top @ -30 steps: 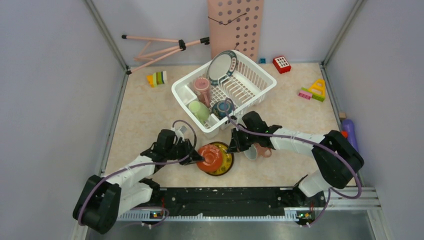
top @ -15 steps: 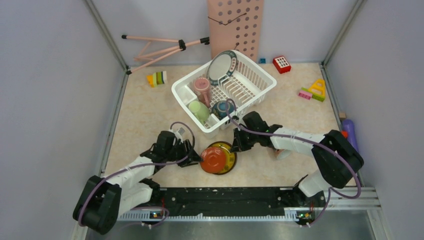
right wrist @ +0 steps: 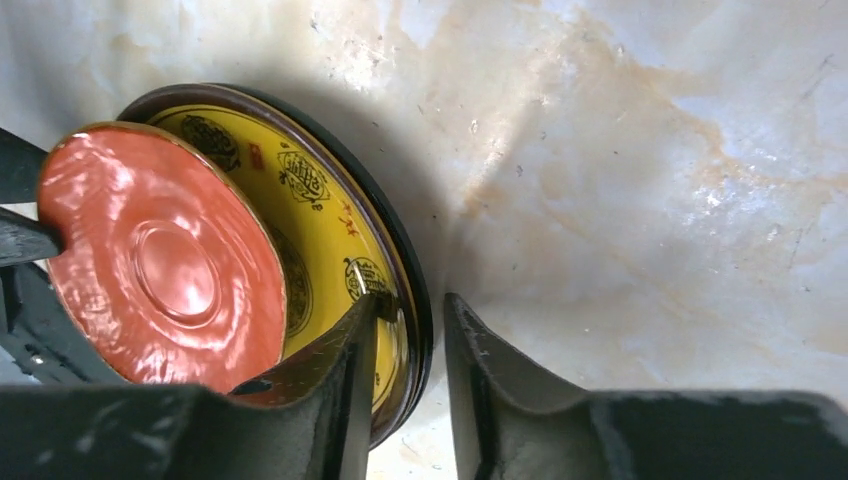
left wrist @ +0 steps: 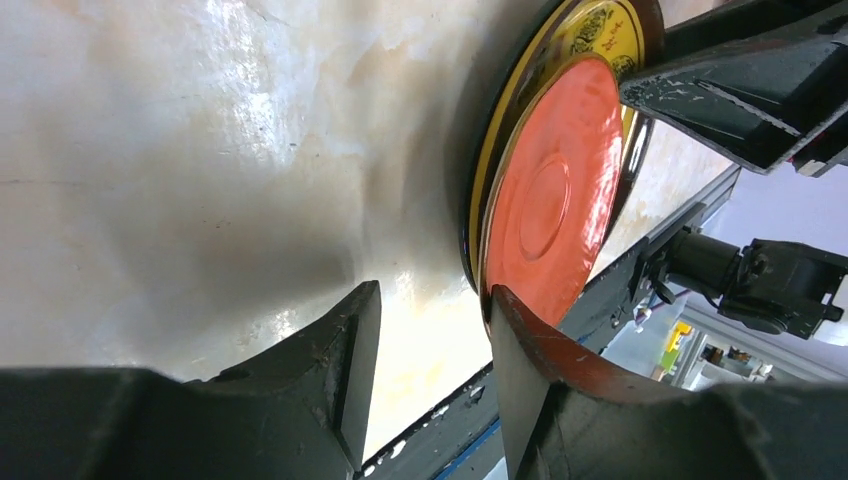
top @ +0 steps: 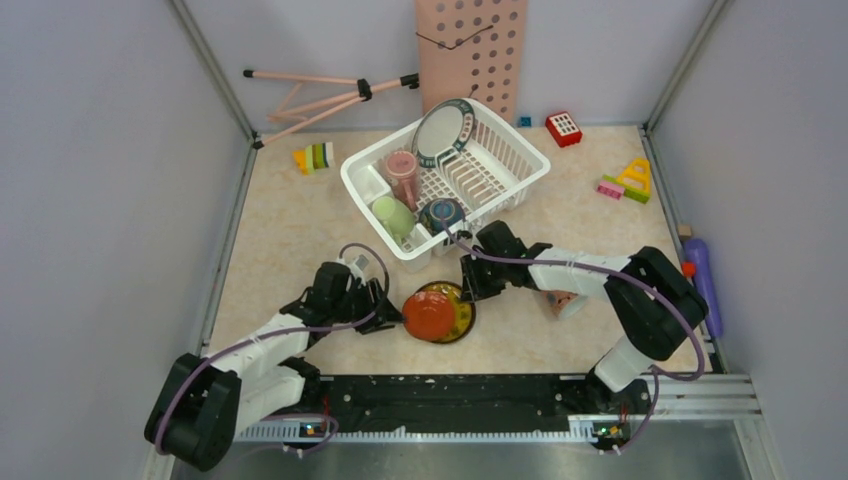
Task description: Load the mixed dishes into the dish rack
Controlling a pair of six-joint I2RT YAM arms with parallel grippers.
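The red saucer (top: 428, 313) lies on a yellow dish (top: 456, 310) stacked on a black plate (right wrist: 418, 285), just near of the white rack (top: 362, 195); the left gripper (left wrist: 433, 295) is released beside the saucer's edge; the right gripper (right wrist: 408, 305) straddles the dish rim, parted, clamping nothing.

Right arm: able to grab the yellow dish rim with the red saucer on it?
Likely yes. The open right claw straddles the yellow dish at its bare rim, one finger over it, one outside; the red saucer lies toward the other side.
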